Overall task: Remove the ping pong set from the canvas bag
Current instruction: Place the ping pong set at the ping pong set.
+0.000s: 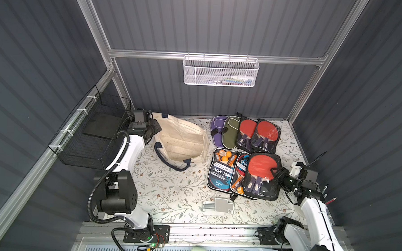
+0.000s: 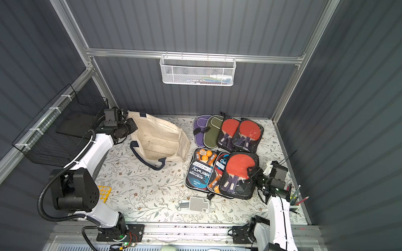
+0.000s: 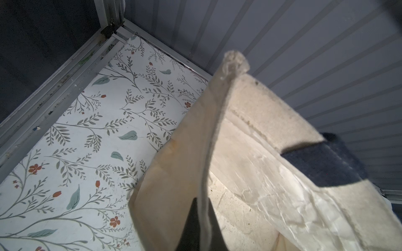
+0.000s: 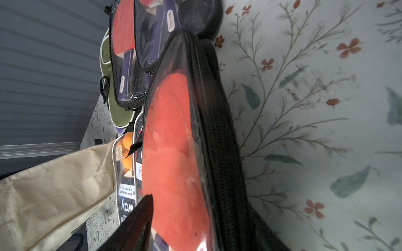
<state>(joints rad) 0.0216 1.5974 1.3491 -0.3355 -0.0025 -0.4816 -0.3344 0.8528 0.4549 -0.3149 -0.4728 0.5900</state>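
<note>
**Letting go of the ping pong set cleanly**

We judge the job nearly done. The ping pong set, a clear zipped case with a red paddle, lies on the table to the right of the canvas bag, overlapping the neighbouring sets. The bag's mouth gapes and looks empty in both top views. The left gripper is pressed together on the bag's rim (the wrist view shows canvas pinched between its fingers). The right gripper sits at the case's edge, and we cannot tell whether its jaws grip it or stand clear. We should spread them fully, then back straight off, slowly, so the case neither drags nor slides.
</note>
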